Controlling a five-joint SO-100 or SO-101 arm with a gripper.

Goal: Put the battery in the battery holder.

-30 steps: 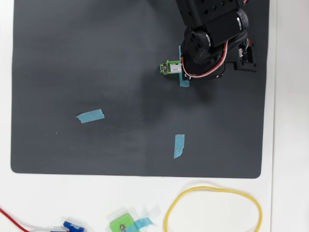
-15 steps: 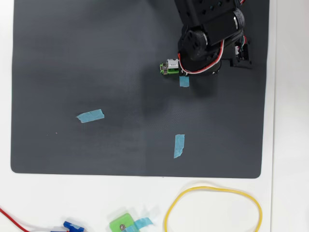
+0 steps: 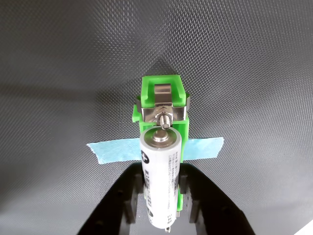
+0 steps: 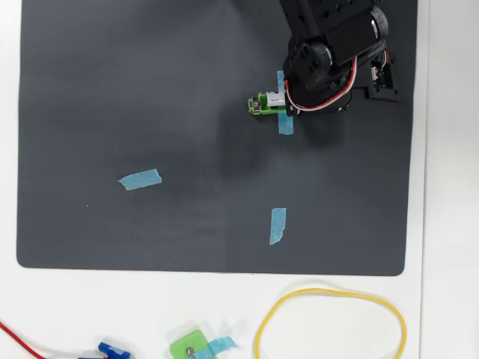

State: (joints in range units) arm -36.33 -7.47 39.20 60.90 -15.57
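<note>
Your mat (image 4: 150,90) lies on the table (image 4: 449,224). On it, upper right in the overhead view: battery holder (image 4: 259,104), a tape strip (image 4: 284,123) under it, battery (image 4: 274,99) tilted over it, gripper (image 3: 163,205) astride both. Lower on the mat, well apart: one tape piece (image 4: 141,179) at left, another tape piece (image 4: 278,225) further right. Off the mat, before its near edge: cable loop (image 4: 329,325), square piece (image 4: 189,347).
</note>
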